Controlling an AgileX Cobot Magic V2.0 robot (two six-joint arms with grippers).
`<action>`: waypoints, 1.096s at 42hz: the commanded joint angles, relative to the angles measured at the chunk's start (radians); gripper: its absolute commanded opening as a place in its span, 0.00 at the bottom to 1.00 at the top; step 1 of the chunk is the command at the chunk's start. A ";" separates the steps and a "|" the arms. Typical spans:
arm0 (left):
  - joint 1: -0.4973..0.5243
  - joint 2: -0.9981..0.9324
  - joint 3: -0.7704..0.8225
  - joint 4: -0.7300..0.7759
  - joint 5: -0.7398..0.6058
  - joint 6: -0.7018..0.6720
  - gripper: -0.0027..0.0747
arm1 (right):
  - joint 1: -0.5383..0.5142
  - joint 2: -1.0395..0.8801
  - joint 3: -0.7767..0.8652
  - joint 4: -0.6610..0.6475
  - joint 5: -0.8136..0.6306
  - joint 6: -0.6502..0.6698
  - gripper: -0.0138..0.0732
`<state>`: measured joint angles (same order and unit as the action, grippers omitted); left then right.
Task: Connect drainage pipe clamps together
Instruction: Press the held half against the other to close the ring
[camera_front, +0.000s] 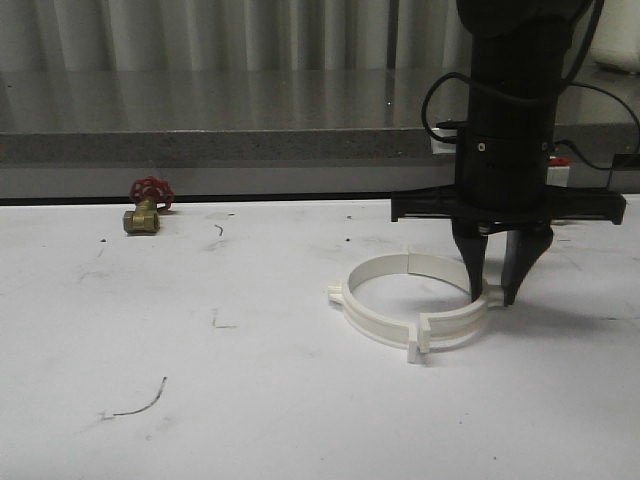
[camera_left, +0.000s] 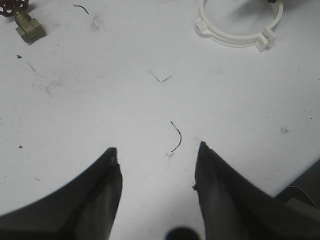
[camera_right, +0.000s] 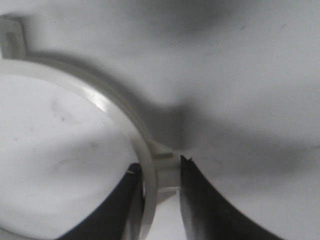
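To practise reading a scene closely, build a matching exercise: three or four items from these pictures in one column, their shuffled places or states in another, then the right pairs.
Items
1. drainage pipe clamps
2. valve
3. right gripper
4. left gripper

States
A. open over bare table
B. red handwheel, far left
C. straddling the ring's band
D. white ring lying flat

Pairs: 1-D, 2-B, 3-C, 4-A

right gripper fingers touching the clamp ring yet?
Touching. In the right wrist view the right gripper straddles the drainage pipe clamps, both fingers pressed against the band and its tab, with no gap.
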<state>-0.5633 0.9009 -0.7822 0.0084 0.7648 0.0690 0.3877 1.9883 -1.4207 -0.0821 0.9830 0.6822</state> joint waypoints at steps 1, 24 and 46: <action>0.001 -0.004 -0.025 -0.008 -0.060 -0.003 0.47 | -0.004 -0.051 -0.029 0.001 -0.015 -0.005 0.32; 0.001 -0.004 -0.025 -0.008 -0.060 -0.003 0.47 | -0.004 -0.051 -0.029 0.007 -0.019 -0.003 0.43; 0.001 -0.004 -0.025 -0.003 -0.060 -0.003 0.47 | -0.004 -0.063 -0.029 0.018 -0.003 -0.004 0.44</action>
<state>-0.5633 0.9009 -0.7822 0.0084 0.7648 0.0690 0.3877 1.9883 -1.4207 -0.0588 0.9681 0.6822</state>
